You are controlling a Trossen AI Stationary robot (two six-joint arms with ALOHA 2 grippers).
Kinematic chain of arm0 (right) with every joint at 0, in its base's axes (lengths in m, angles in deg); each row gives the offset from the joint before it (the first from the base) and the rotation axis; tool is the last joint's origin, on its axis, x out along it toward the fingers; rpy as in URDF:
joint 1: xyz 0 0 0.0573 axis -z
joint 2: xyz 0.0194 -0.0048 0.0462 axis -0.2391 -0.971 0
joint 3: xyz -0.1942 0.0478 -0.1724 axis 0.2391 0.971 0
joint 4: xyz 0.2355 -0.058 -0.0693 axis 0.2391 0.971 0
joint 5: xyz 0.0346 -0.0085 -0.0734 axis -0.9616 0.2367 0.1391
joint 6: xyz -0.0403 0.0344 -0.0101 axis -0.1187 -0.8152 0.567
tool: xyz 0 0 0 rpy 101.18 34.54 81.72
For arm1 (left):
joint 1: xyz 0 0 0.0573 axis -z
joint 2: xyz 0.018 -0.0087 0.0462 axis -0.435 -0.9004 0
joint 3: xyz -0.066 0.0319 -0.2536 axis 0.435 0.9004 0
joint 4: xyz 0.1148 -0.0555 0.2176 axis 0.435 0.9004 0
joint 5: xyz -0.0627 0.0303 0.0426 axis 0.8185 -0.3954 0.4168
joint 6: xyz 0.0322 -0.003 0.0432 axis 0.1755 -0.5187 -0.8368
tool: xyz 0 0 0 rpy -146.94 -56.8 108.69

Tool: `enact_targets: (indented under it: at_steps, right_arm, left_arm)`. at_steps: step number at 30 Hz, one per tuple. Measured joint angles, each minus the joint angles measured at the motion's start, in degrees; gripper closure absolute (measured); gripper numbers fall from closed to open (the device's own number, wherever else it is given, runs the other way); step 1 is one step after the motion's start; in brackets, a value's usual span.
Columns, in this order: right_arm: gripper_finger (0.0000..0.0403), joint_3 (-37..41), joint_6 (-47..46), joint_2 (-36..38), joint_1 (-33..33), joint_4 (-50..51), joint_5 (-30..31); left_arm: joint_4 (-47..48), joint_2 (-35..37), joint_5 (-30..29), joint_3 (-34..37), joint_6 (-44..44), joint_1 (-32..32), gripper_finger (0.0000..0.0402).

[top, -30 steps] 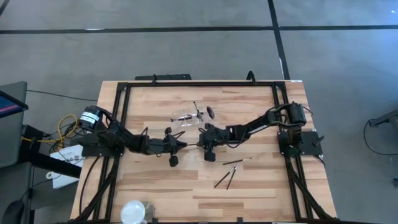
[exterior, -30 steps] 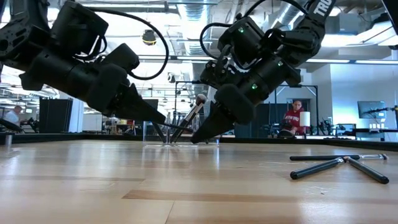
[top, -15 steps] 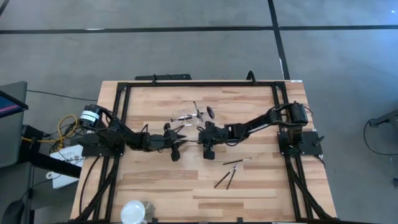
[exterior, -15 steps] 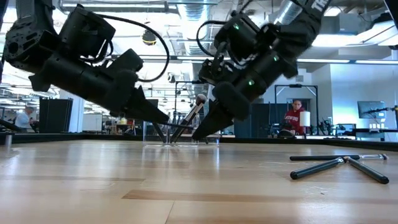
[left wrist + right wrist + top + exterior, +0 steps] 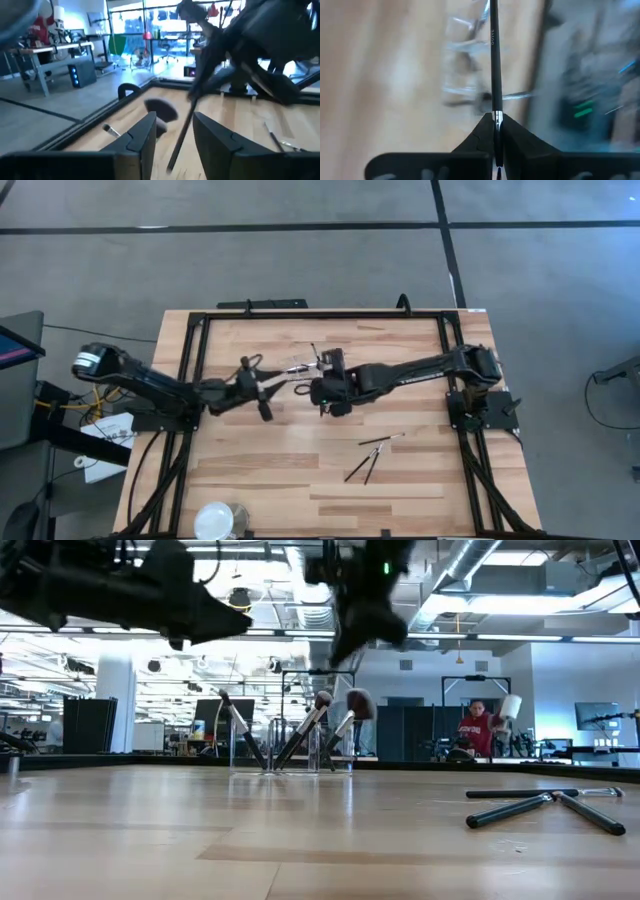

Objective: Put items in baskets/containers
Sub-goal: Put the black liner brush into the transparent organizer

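The clear container (image 5: 290, 752) stands near the table's far middle (image 5: 300, 366), with several brushes (image 5: 312, 725) leaning in it, heads up. Three more brushes (image 5: 368, 457) lie flat on the wood at the near right (image 5: 540, 805). My right gripper (image 5: 496, 120) is raised just right of the container (image 5: 312, 388) and is shut on one slim dark brush (image 5: 493, 55). My left gripper (image 5: 175, 137) hovers left of the container (image 5: 272, 383), open. In the left wrist view that brush's handle (image 5: 184, 127) shows between the left fingers; I see no touch. My right gripper pinches the brush at its silver ferrule (image 5: 496, 116) between the two fingertips. The handle sticks straight out beyond the tips, in line with the fingers. The brush is lifted clear of the table and slants down from the gripper (image 5: 192, 95).
A round white and clear object (image 5: 215, 520) sits at the table's near left edge. A black frame (image 5: 320, 315) runs round the table. Bare wood lies in front of the container. A person (image 5: 470, 730) sits in the room far behind.
Both grippers have risen from just above the table top, where their tips nearly met, and gone toward the far edge. The left one has also drawn back toward the left edge. The right one has carried the brush up beside the container.
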Motion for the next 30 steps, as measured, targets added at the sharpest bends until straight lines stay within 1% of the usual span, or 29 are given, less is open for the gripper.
enact_targets:
  at_steps: [2,4,6,8,10,12,17,20,22,25,27,30]
  right_arm:
    - [0.0398,-2.4,11.9,0.0,-0.3,0.8,3.1]
    - [0.0397,-3.5,23.3,0.0,-0.1,0.7,4.4]
    - [0.0397,-3.6,32.8,0.0,0.4,0.2,5.0]
    - [0.0397,-3.3,39.6,0.0,1.2,0.4,5.3]
    - [0.0398,-3.3,42.2,-0.1,2.1,0.4,6.7]
    - [0.0398,-3.3,42.8,-0.1,3.1,-0.1,7.8]
    - [0.0396,-3.3,44.3,-0.5,5.5,-0.4,8.2]
    - [0.0398,-3.1,48.0,-2.5,6.4,-1.7,10.3]
    - [0.0398,-3.3,51.4,-4.5,6.8,-4.6,13.4]
    - [0.0397,-3.2,55.4,-7.2,7.0,-6.0,18.4]
    - [0.0397,-3.2,56.8,-8.6,7.0,-6.6,19.3]
    - [0.0397,-3.5,57.5,-9.8,6.9,-6.8,18.7]
  left_arm:
    - [0.2,3.2,-0.2,2.3,0.1,0.1,0.0276]
    - [0.2,5.4,-0.3,4.6,0.3,0.0,0.0276]
    - [0.3,6.8,-0.4,6.8,1.1,0.0,0.0276]
    - [0.2,7.4,-0.4,8.9,3.2,0.0,0.0276]
    - [0.3,7.5,-0.4,10.4,5.5,0.1,0.0278]
    - [0.2,7.5,-0.4,11.7,7.6,0.0,0.0281]
    - [0.1,7.5,-0.4,12.5,8.5,0.1,0.0289]
    - [0.0,7.5,-0.4,12.5,8.5,0.1,0.0293]
    - [-0.2,7.5,-0.4,12.5,8.5,0.1,0.0294]
    - [-0.4,7.5,-0.4,12.5,8.5,0.1,0.0295]
    - [-0.4,7.5,-0.4,12.5,8.5,0.1,0.0295]
    - [-0.4,7.4,-0.4,12.5,8.5,0.1,0.0295]
